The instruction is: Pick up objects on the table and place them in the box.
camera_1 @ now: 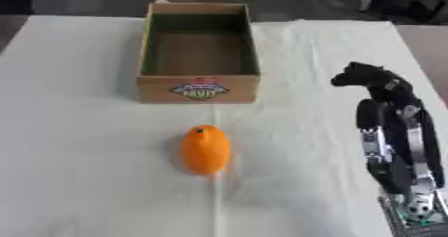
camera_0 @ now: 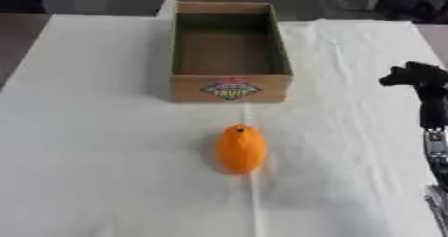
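An orange object (camera_1: pixel 206 150) is seen lying on the white cloth (camera_0: pixel 96 146) of the table, near the middle and just in front of the box (camera_0: pixel 229 88). The right hand (camera_1: pixel 366 79) is held well apart from it, out to the right and a little farther back, above the cloth. Its fingers are curled inward and nothing is held in them (only the dark back of the hand is shown clearly). The orange object is roughly round, with a small dark spot on its top. The cardboard box stands open with a coloured label on its near wall. Nothing is seen on the cloth between hand and object.
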Robot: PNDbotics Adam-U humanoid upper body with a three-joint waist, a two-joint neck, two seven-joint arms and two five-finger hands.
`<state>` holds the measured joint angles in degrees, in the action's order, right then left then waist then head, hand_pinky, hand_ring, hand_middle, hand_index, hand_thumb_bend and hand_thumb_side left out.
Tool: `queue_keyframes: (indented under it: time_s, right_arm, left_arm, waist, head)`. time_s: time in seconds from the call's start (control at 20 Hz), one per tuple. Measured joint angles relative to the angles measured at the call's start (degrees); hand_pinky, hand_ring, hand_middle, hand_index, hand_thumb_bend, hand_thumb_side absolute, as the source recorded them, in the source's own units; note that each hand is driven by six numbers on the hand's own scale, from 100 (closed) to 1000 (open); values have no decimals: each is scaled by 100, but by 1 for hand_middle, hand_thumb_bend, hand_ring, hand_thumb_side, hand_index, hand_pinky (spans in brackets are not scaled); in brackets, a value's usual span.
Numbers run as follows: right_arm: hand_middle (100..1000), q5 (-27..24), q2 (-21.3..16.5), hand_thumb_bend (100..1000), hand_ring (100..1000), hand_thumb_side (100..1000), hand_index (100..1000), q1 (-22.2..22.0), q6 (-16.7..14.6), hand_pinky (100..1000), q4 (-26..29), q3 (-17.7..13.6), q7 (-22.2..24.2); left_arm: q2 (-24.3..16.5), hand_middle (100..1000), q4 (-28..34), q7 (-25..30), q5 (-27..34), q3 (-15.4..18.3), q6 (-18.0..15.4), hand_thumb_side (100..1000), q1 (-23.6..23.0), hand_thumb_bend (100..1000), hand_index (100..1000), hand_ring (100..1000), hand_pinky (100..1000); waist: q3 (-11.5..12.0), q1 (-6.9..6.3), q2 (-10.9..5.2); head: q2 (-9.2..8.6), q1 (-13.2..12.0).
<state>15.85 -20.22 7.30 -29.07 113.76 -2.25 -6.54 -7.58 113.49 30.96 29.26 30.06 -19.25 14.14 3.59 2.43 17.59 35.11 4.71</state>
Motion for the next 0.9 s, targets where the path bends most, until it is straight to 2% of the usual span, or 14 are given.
queue_keyframes:
  time_s: [0.25,0.5,0.7,0.9]
  right_arm:
    - [756,844,-909,100,745,1000,916,-139,75,878,0,282,-78]
    - [771,1498,-1731,100,764,1000,931,-253,297,884,0,697,98]
    - [775,1899,-2154,100,759,1000,942,5,530,881,0,1019,373]
    - [777,2036,-2353,100,764,1000,947,352,818,883,0,1309,828]
  left_arm:
    - [-2,597,0,-137,-16,8,14,801,-10,100,676,553,437]
    - [-2,595,0,-310,-19,44,42,792,-54,103,675,552,437]
    - [-4,595,0,-423,-20,58,60,788,-66,106,674,553,437]
    - [-28,594,0,-480,-33,72,66,785,-105,106,673,552,437]
  waist:
    - [33,52,-14]
    - [51,96,-45]
    - [69,106,-76]
    - [58,131,-105]
  head:
    - [8,6]
    - [17,17]
    - [65,75]
    - [113,134]
